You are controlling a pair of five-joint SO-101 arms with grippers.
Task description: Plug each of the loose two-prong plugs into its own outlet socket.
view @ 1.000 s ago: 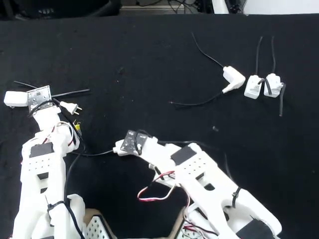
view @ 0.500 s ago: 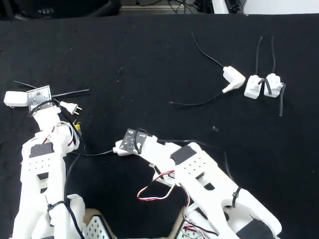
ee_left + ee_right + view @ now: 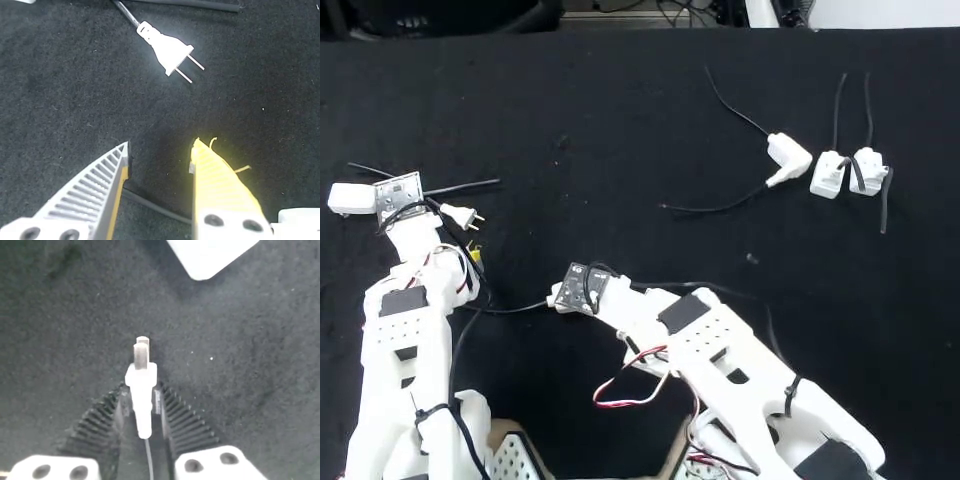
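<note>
A loose white two-prong plug (image 3: pixel 463 213) lies at the table's left; in the left wrist view this plug (image 3: pixel 167 47) rests a little beyond my fingertips, prongs bare. My left gripper (image 3: pixel 469 246) (image 3: pixel 160 157) is open just short of it, holding nothing. Near the front middle, my right gripper (image 3: pixel 559 296) (image 3: pixel 141 397) is shut on a second white plug (image 3: pixel 141 385), whose prongs point forward past the fingers. Its black cord (image 3: pixel 505 309) trails back between the fingers. Three white outlet sockets (image 3: pixel 787 158) (image 3: pixel 828 174) (image 3: pixel 867 168) sit together at the far right.
Black cords (image 3: pixel 730 103) (image 3: pixel 705 208) run from the sockets across the black table (image 3: pixel 620 130). A thin black cord (image 3: pixel 150 202) crosses under my left fingers. A white block corner (image 3: pixel 207 255) lies ahead of the right gripper.
My right gripper has barely moved with its plug. The left arm and the loose plug have not moved.
</note>
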